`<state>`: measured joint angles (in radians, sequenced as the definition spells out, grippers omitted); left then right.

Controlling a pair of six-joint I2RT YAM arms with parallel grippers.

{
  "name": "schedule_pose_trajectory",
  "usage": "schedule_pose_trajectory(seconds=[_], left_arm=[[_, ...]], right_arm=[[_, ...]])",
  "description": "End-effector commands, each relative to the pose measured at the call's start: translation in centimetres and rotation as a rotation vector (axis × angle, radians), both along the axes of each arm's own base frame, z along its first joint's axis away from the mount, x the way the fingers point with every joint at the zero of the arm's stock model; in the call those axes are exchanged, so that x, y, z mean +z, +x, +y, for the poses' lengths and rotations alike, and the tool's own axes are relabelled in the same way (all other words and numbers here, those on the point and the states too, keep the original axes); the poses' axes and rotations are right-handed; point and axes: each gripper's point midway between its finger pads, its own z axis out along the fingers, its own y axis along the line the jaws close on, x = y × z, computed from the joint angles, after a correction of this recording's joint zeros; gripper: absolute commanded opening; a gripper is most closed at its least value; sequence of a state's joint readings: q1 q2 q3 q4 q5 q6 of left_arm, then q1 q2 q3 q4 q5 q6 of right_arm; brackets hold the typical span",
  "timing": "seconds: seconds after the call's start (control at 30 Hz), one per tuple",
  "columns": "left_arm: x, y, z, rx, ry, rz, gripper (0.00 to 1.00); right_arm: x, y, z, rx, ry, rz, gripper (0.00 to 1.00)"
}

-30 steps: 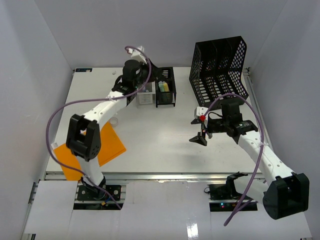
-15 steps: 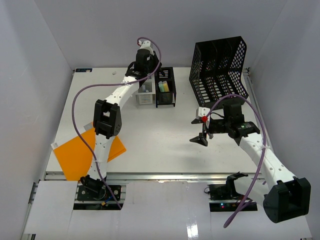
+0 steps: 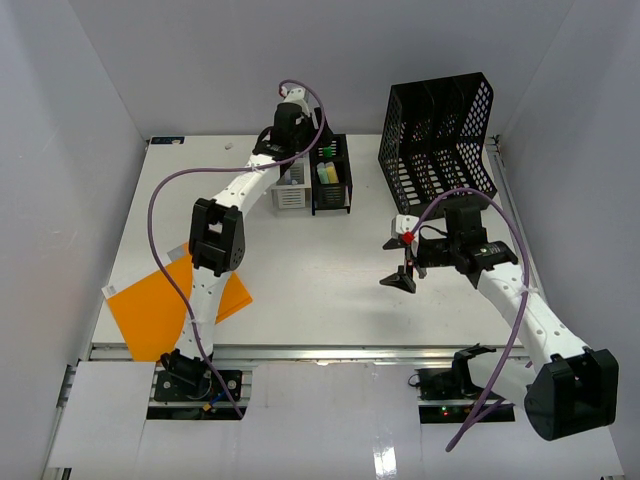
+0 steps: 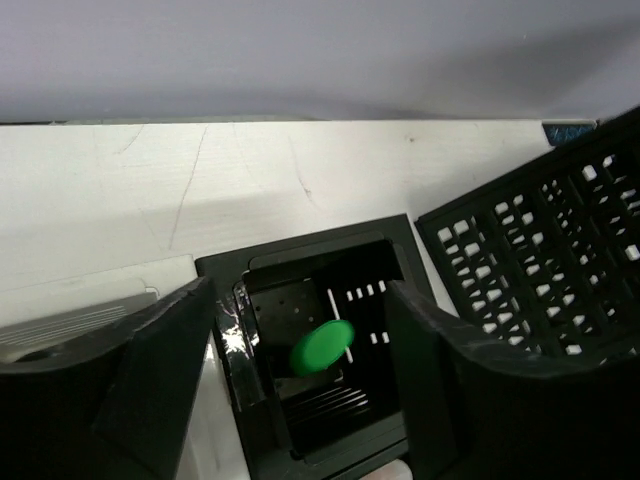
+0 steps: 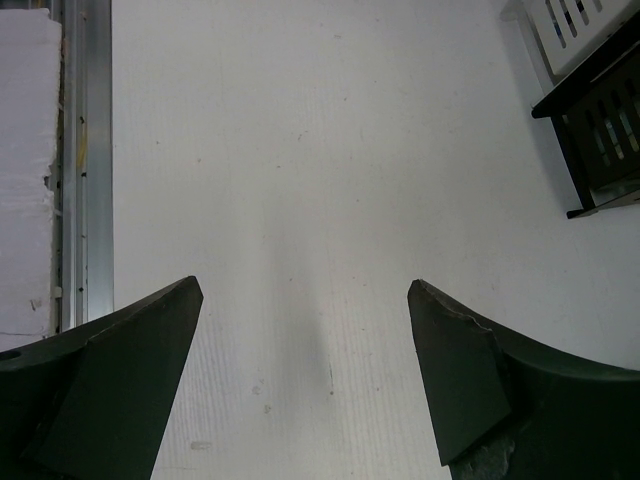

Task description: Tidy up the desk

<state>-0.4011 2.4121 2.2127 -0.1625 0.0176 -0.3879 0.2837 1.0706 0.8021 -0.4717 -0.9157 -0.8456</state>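
The left fingers (image 4: 150, 385) were spread above a black bin (image 4: 300, 250) holding a green disc (image 4: 321, 347). The right fingers (image 5: 110, 385) were spread over the table (image 5: 300, 150).

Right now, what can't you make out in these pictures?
Top view: the left arm covers part of the orange sheet and the back of the white bin.
Left wrist view: a green disc sits in the black bin's shadow; what it is, too dim to tell.
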Motion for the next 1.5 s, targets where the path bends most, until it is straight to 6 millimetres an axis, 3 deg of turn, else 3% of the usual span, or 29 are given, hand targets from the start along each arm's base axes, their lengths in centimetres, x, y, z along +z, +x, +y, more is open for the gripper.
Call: schedule_pose_trajectory(seconds=[0.0,0.07,0.17,0.27,0.33,0.43,0.53,0.67,0.8,1.0,1.17,1.47], left_arm=[[10.4,-1.5,0.4,-0.035,-0.055,-0.157,0.88],[14.3,-2.4,1.7,-0.013,-0.093,-0.200,0.89],[17.2,-3.6,5.8,0.106,-0.113,-0.217,0.90],[17.4,-4.8,11.7,0.264,-0.156,-0.186,0.94],[15.8,-6.0,15.7,0.346,-0.187,-0.130,0.94],[11.0,-8.6,23.8,0.537,-0.287,0.027,0.98],[6.6,-11.1,31.1,0.714,-0.357,0.143,0.98],[1.4,-13.5,35.0,0.851,-0.374,0.290,0.97],[-3.3,-14.6,37.0,1.006,-0.293,0.488,0.86],[-8.6,-14.7,36.4,1.036,-0.275,0.699,0.80],[-11.6,-14.5,35.9,1.051,-0.264,0.807,0.79],[-14.1,-13.7,34.7,1.040,-0.207,0.889,0.74]], right_arm=[[-0.4,0.1,-0.3,-0.005,0.007,0.012,0.90],[-0.5,0.2,-0.5,-0.012,0.007,0.016,0.90],[-0.7,0.5,-0.8,-0.025,0.004,0.015,0.90],[-1.0,1.1,-1.2,-0.053,-0.015,-0.006,0.90],[-1.2,1.9,-1.6,-0.101,-0.032,-0.025,0.90],[-2.3,4.4,-2.6,-0.265,-0.040,-0.014,0.90],[-4.7,3.6,-2.9,-0.276,-0.079,0.113,0.90],[-4.2,3.5,-2.7,-0.238,-0.078,0.156,0.95],[-4.0,3.5,-2.8,-0.239,-0.068,0.138,0.96],[-4.3,3.8,-3.0,-0.255,-0.082,0.130,0.96],[-4.5,3.9,-3.1,-0.261,-0.088,0.132,0.96],[-4.7,4.2,-3.3,-0.271,-0.093,0.127,0.96]])
